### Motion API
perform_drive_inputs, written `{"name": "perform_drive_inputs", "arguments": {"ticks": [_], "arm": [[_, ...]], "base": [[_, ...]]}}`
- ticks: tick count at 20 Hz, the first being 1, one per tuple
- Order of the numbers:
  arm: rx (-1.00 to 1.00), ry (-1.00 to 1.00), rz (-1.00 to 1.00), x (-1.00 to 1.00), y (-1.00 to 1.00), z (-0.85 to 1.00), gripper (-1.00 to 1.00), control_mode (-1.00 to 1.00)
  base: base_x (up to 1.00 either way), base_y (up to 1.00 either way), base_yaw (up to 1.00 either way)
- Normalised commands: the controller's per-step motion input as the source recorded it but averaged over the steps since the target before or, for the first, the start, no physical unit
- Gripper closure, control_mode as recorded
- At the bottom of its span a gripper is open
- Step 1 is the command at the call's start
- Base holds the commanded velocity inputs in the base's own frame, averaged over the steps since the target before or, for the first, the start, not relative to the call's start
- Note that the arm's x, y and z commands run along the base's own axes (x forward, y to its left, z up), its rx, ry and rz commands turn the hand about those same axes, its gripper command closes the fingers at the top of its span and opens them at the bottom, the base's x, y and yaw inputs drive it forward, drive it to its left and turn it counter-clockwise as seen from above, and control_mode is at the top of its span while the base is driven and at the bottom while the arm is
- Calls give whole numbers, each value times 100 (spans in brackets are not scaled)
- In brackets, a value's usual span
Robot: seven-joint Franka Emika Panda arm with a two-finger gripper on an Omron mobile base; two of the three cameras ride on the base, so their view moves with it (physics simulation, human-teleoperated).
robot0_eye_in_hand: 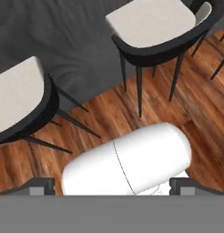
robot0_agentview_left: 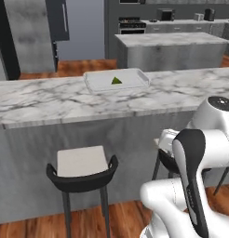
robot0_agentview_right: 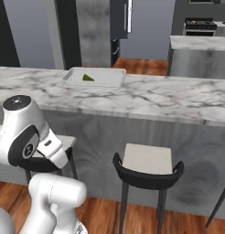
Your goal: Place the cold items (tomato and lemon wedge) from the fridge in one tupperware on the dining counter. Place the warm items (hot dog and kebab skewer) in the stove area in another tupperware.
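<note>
High over the wooden floor (robot0_eye_in_hand: 177, 98), the gripper (robot0_eye_in_hand: 112, 184) points downward with its two dark fingertips (robot0_eye_in_hand: 41, 185) set wide apart and nothing between them (only their blunt tops clear the bottom of the hand view). Below it stand two stools, one stool (robot0_eye_in_hand: 155, 22) with a flat pale square seat wrapped by a curved black back on thin dark legs, the second stool (robot0_eye_in_hand: 16, 98) cut off at the picture's edge. Behind them rises the plain grey base of the dining counter (robot0_agentview_left: 51, 100), its white marble top veined in grey and overhanging. On that top sits a tupperware (robot0_agentview_left: 95, 83), a shallow, pale, near-clear tray with sloping walls; the lemon wedge (robot0_agentview_left: 116, 80) lies inside it, a small yellow-green pointed shape. Farther back a marble-topped block (robot0_agentview_left: 172, 39) hides the lower stove area (robot0_agentview_left: 131, 24), whose black range is small and blurred. At the left, dark tall panels are cut off; the fridge cannot be made out for certain.
</note>
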Motion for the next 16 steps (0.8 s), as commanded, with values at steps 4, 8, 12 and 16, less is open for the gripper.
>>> {"name": "perform_drive_inputs", "arguments": {"ticks": [4, 8, 12, 16], "arm": [[0, 0, 0, 0, 0, 0, -100, 100], [0, 0, 0, 0, 0, 0, -100, 100], [0, 0, 0, 0, 0, 0, -100, 100], [0, 0, 0, 0, 0, 0, -100, 100]], "base": [[-69, -78, -19], [-26, -100, -9], [-1, -100, -6], [0, -100, -1]]}}
